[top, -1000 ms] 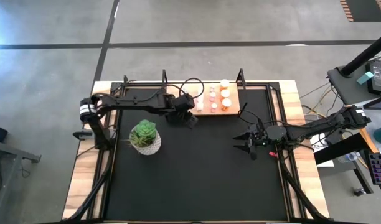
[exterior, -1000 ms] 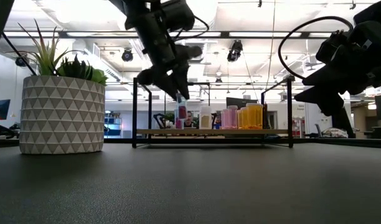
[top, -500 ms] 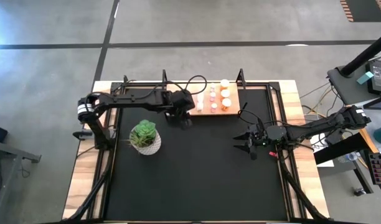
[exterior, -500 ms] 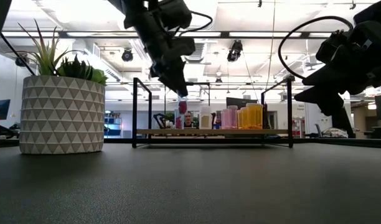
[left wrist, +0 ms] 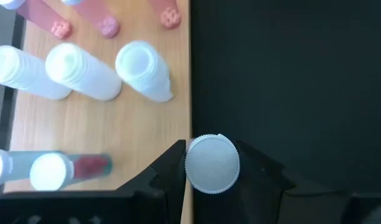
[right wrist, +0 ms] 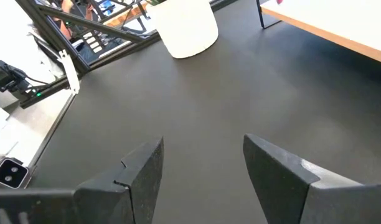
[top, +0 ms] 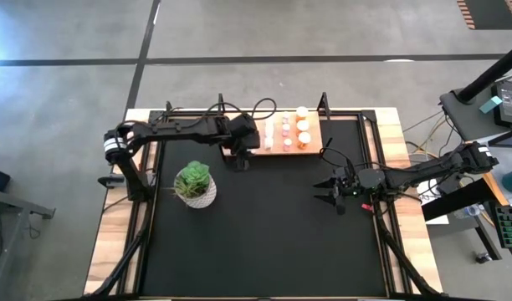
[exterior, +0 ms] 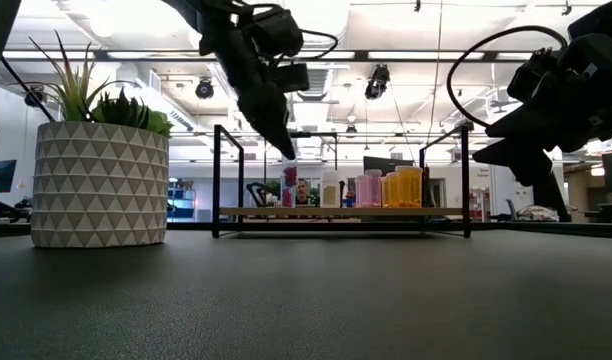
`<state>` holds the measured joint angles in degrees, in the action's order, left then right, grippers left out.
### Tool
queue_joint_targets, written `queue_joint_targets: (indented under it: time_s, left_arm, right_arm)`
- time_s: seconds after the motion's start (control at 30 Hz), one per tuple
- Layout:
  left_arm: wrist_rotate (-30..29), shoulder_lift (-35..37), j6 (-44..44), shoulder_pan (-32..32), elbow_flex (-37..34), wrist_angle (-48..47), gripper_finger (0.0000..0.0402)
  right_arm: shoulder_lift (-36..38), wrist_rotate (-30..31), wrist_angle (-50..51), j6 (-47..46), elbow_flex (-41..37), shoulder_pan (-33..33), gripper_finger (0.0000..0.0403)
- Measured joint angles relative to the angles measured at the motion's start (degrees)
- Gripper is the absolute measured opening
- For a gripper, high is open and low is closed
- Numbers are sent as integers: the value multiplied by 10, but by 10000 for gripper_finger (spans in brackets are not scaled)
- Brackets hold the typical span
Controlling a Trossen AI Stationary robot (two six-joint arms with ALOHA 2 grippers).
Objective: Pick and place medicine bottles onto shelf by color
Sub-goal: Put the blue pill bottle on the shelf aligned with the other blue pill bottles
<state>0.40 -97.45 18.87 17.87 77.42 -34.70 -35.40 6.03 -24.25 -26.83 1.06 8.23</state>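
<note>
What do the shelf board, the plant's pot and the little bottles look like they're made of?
Shelf: light wood, matt, with faint visible grain; its end frames look like black metal. Pot: probably ceramic or moulded plastic, white with a raised triangle pattern. Medicine bottles: apparently translucent plastic, some tinted pink, amber or blue-green, others whitish, with ribbed white caps.

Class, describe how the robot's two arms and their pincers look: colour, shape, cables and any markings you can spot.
Both arms are dark, slender and jointed. The left arm bears a white band near its base, and a black cable loops above its wrist. The right arm shows a pale band near its outer end and a small red spot beside the wrist. The left pincer and the right pincer each end in two dark, angular fingers.
</note>
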Motion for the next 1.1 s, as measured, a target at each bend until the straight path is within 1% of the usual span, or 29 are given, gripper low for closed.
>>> queue_joint_targets:
  time_s: [0.2, 0.4, 0.6, 0.7, 0.87, 1.1]
  left_arm:
    - [0, 0, 42, 14, -12, -3, 105]
    - [3, 0, 48, 30, -17, -3, 105]
    - [12, 0, 85, 45, -18, -3, 105]
    - [16, -1, 88, 52, -18, -3, 105]
    - [38, -12, 87, 59, -18, -4, 105]
    - [45, -30, 87, 60, -11, -2, 105]
  right_arm:
    - [0, 0, 0, 0, 0, 0, 212]
    - [0, 0, 0, 0, 0, 0, 212]
    - [0, 0, 0, 0, 0, 0, 212]
    - [0, 0, 0, 0, 0, 0, 212]
    - [0, 0, 0, 0, 0, 0, 212]
    - [0, 0, 1, 0, 0, 0, 212]
